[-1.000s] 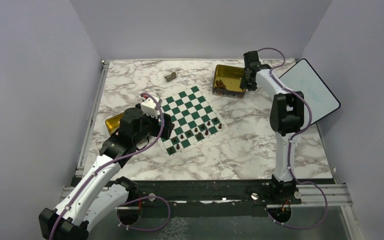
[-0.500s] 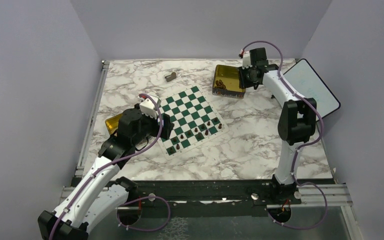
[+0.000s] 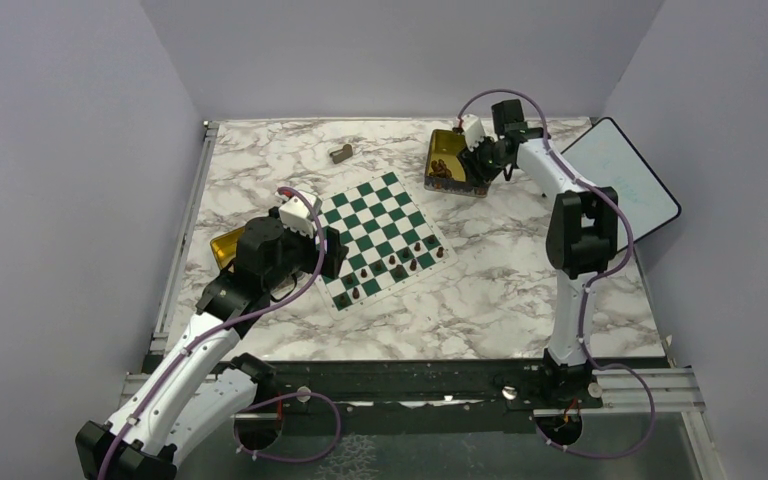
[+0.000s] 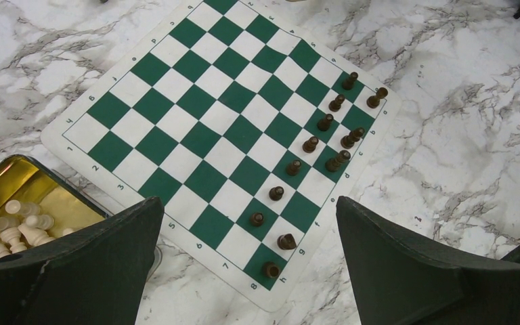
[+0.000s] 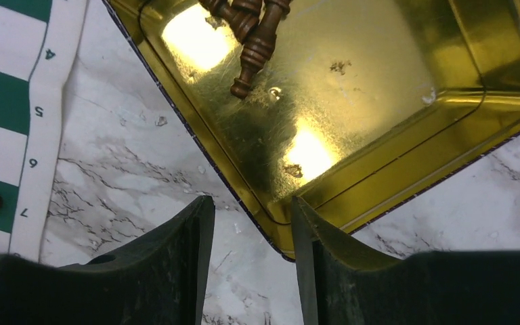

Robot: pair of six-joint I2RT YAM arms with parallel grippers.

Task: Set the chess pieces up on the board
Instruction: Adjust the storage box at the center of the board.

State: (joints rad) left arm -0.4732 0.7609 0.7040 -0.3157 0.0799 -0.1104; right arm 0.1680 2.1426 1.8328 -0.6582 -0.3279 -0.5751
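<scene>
Reaching for the tin's corner
We're hovering the right gripper (image 5: 252, 203), part-open and empty, at the gold tin (image 5: 379, 101) corner to take hold of the rim. The left gripper (image 4: 249, 201) is hanging wide open at the board (image 4: 196, 101) edge, keeping clear.

White border of the board (image 4: 230, 135): digits 2, 5, 7, 8 along one edge, letters e to h along another
</scene>
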